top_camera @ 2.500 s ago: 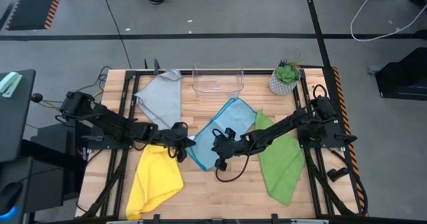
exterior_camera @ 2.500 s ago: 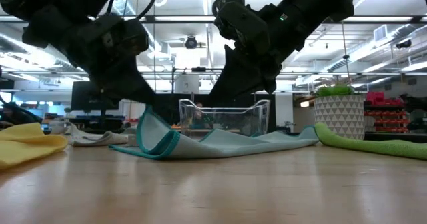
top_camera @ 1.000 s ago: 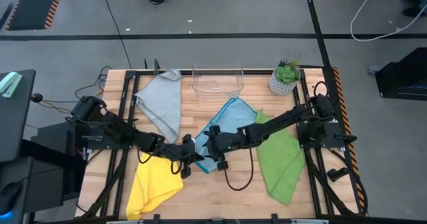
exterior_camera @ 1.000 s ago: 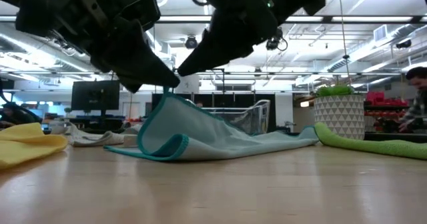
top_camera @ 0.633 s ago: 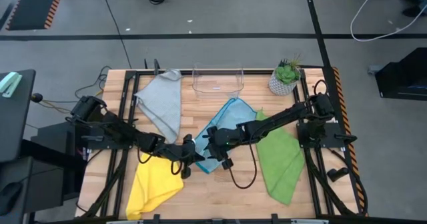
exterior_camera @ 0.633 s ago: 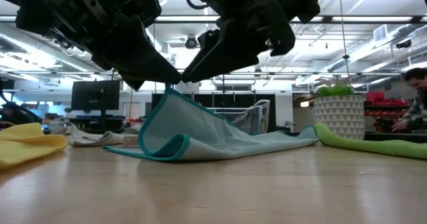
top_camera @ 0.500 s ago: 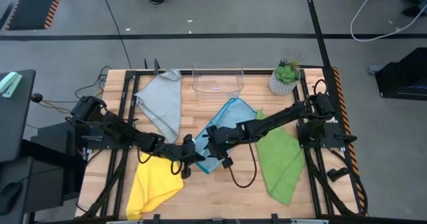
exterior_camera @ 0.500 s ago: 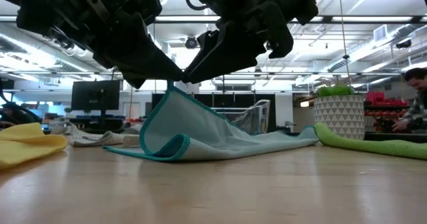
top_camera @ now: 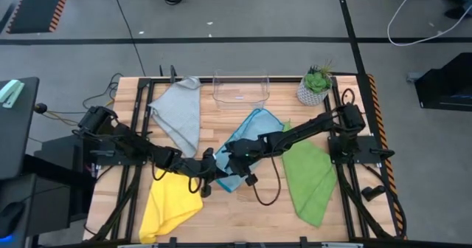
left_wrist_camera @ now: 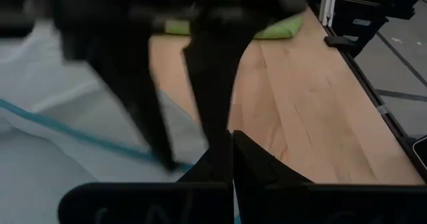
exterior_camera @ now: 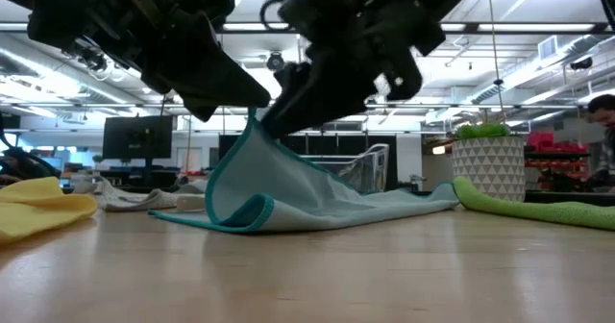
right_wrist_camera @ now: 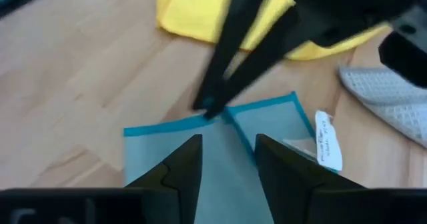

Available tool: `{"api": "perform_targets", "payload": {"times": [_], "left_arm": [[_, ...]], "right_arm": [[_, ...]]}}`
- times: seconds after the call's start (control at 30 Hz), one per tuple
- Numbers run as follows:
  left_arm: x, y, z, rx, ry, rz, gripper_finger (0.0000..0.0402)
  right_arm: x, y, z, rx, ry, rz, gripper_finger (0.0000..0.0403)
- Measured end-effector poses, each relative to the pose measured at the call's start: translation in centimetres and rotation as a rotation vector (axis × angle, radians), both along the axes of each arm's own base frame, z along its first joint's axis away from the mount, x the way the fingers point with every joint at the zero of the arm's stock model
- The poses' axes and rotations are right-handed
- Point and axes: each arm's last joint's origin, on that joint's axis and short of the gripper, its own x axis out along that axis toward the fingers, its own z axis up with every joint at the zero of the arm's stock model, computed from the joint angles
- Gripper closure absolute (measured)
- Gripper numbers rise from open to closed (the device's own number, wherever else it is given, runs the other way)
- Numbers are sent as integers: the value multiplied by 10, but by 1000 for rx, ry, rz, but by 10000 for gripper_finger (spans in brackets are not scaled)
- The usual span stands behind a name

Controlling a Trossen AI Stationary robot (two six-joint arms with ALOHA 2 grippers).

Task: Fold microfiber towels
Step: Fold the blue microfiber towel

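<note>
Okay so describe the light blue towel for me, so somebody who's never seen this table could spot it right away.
Start at the clear plastic bin at the back edge of the wooden table; the light blue towel lies just in front of it, mid-table, between the grey towel and the green towel. It alone has a teal border, and one corner is lifted where the left gripper and right gripper meet.

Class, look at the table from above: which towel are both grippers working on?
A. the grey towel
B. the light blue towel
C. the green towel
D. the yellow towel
B: the left gripper and the right gripper meet at a raised corner of the light blue towel.
</note>
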Motion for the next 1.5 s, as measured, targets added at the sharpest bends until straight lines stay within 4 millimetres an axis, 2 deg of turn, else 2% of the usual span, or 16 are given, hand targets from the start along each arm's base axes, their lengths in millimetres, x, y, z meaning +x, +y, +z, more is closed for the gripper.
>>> {"api": "perform_targets", "payload": {"times": [0.13, 0.33, 0.47, 0.73, 0.8, 0.9, 1.03, 1.17, 1.33, 1.5], "left_arm": [[1, 2, 1, 5, -7, -1, 398], [3, 3, 2, -2, -7, 0, 389], [-2, 4, 11, 2, -6, -9, 361], [-47, 12, 44, -9, 166, 39, 274], [-60, 15, 39, 37, 252, 93, 253], [-73, 21, 21, 92, 372, 159, 223], [-74, 23, -2, 119, 420, 187, 189], [-68, 21, -14, 203, 428, 183, 170], [-59, 24, -29, 295, 443, 177, 173], [-52, 30, -39, 322, 469, 192, 211]], "right_arm": [[3, -2, -3, 12, 16, -21, 301], [1, 1, -2, 7, 18, -7, 388], [0, 4, -1, 11, 26, -3, 390], [-1, 7, -1, 26, 40, -12, 398], [-1, 8, -1, 30, 41, -13, 396], [-1, 9, -1, 29, 41, -15, 391], [-1, 9, 0, 33, 35, -18, 394], [0, 9, 0, 35, 28, -18, 394], [0, 9, 1, 39, 19, -21, 393], [0, 9, 1, 39, 17, -21, 394]]}}
